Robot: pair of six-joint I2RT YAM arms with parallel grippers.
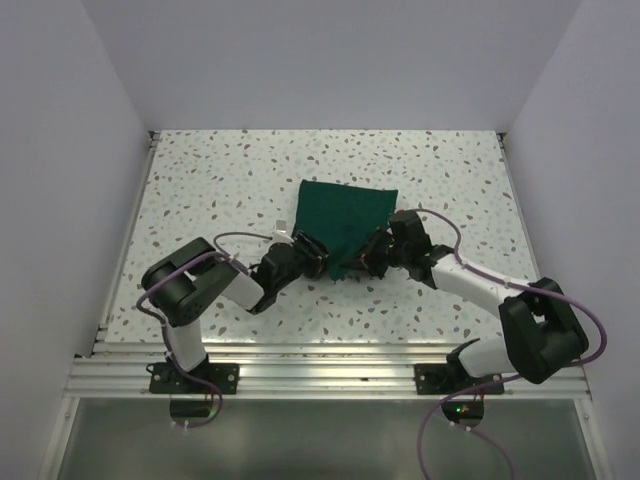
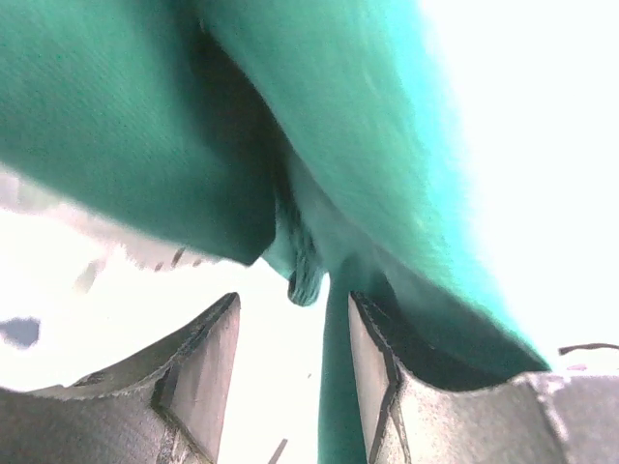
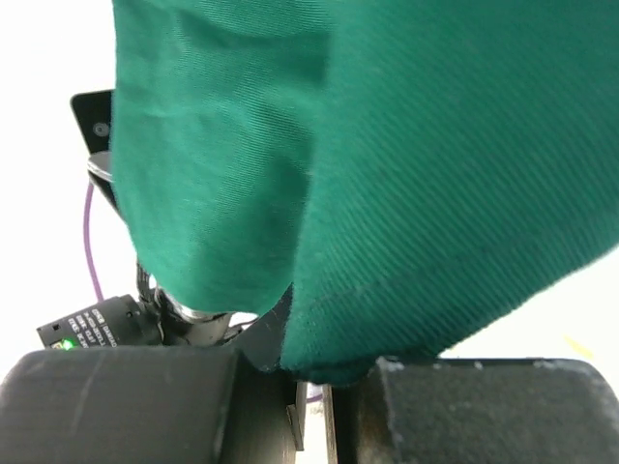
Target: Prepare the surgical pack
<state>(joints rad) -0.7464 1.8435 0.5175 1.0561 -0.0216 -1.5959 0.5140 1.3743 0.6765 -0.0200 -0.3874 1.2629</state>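
Note:
The surgical pack is a dark green fabric drape lying folded at the middle of the speckled table. Its near corner hangs lifted between the two arms. My left gripper is at the drape's near left edge. In the left wrist view its jaws stand apart, and a strip of the green cloth runs down along the right finger. My right gripper is at the near right edge. Its jaws are almost together, with the hem of the cloth pinched at their tips.
The tabletop is white with dark flecks, walled in by white panels on three sides. A metal rail runs along the near edge by both arm bases. The left arm's wrist with a purple cable shows behind the cloth.

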